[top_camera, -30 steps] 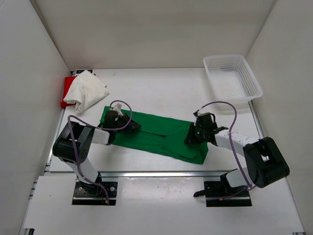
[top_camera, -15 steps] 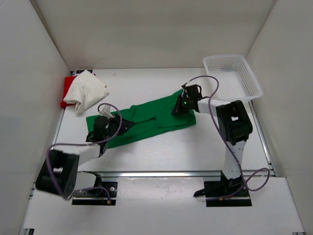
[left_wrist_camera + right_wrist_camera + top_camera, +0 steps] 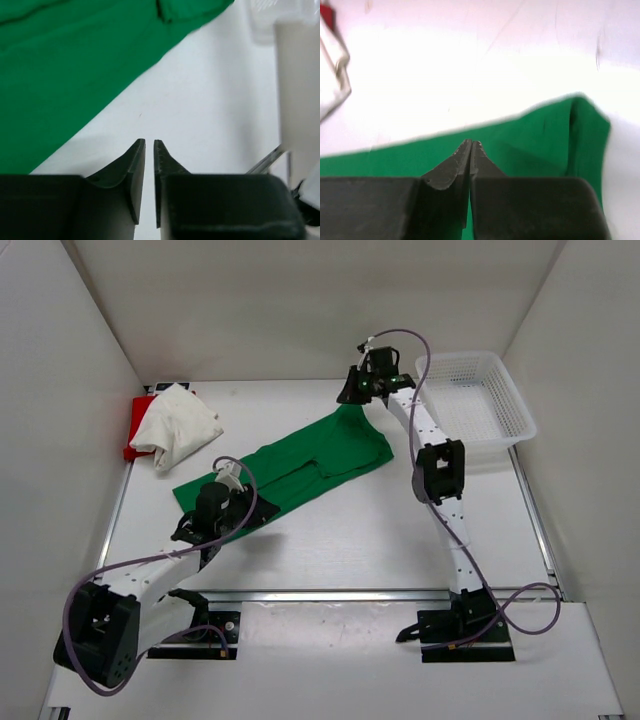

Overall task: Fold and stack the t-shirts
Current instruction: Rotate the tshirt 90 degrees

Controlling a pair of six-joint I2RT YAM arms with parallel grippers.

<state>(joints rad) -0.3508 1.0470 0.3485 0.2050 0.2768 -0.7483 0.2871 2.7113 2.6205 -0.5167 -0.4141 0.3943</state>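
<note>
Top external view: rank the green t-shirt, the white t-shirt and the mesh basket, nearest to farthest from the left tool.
1. green t-shirt: mid-table, right beside the left tool.
2. white t-shirt: far left corner.
3. mesh basket: far right corner.

Our right gripper [image 3: 471, 144] has its jaws pressed together, tips right at the upper edge of the green t-shirt [image 3: 545, 145]. We can't tell from here whether cloth is pinched. The green runs from the left edge to a folded corner on the right. White table [image 3: 470, 65] beyond. White t-shirt [image 3: 331, 75] at far left, with a sliver of red cloth [image 3: 325, 15] above it.
</note>
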